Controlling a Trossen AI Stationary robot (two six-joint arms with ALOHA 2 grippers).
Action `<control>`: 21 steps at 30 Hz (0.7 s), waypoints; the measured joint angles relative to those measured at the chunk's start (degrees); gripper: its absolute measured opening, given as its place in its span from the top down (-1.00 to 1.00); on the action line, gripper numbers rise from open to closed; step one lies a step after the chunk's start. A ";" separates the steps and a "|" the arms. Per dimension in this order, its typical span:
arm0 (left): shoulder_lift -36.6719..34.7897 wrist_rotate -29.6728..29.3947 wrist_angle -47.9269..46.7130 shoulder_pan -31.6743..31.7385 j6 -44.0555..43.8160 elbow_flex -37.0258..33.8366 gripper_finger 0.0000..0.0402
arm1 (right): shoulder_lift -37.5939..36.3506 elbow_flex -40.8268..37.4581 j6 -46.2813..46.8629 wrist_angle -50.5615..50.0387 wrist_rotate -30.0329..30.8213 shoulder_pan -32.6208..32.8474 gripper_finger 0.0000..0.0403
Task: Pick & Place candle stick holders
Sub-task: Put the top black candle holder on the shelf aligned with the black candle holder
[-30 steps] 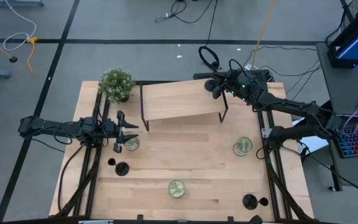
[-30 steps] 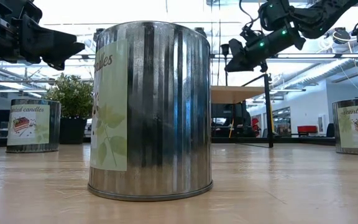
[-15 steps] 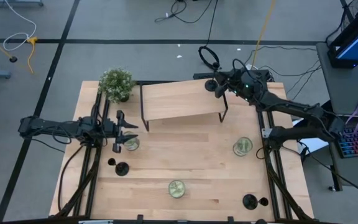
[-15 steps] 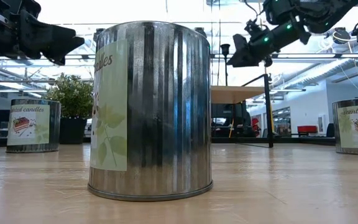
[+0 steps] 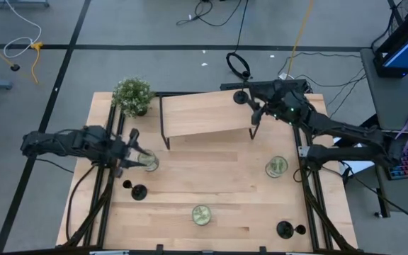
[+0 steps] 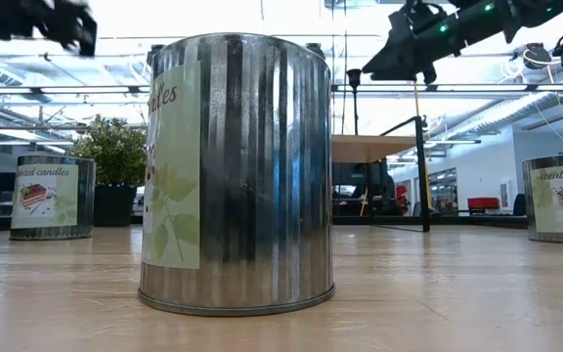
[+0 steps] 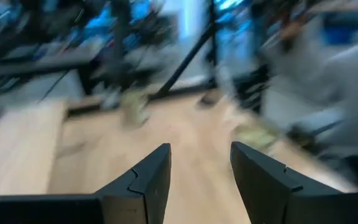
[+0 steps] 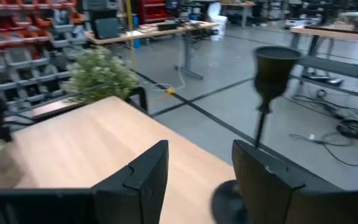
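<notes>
One black candle stick holder (image 8: 271, 74) stands upright on its round base (image 8: 225, 200) at the right end of the raised wooden shelf (image 5: 204, 113). My right gripper (image 8: 197, 152) is open just beside it, over the shelf's right end (image 5: 255, 113), touching nothing. Two more holders (image 5: 139, 191) (image 5: 285, 229) are on the table top, near its left side and at its near right corner. My left gripper (image 5: 134, 160) is open with nothing between its fingers (image 7: 197, 168). It hovers at the left, next to a candle tin (image 5: 148, 163).
Three metal candle tins are on the table: left (image 5: 148, 163), right (image 5: 276, 167) and near the front edge (image 5: 201, 214); that last one fills the low view (image 6: 238, 171). A potted plant (image 5: 133, 95) stands at the far left corner. Bare wood lies mid-table.
My right gripper has opened and let go of the holder, which stays upright on the shelf. The gripper has drawn back a little toward the table's right and near side and risen. My left gripper has pulled back toward the table's left edge and is still moving.
</notes>
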 joint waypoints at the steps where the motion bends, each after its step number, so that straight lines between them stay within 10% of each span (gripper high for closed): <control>1: -0.01 4.03 0.04 -0.02 -0.65 0.92 0.13 | -0.38 -0.29 0.11 -0.06 0.02 0.86 0.14; 7: 1.00 24.43 3.48 -3.45 -3.84 -0.77 0.13 | -1.73 -1.87 2.95 -0.08 -0.01 5.47 0.14; 21: 7.64 9.65 5.59 -16.31 0.94 -6.32 0.13 | -2.19 -2.71 2.99 1.18 0.00 11.87 0.16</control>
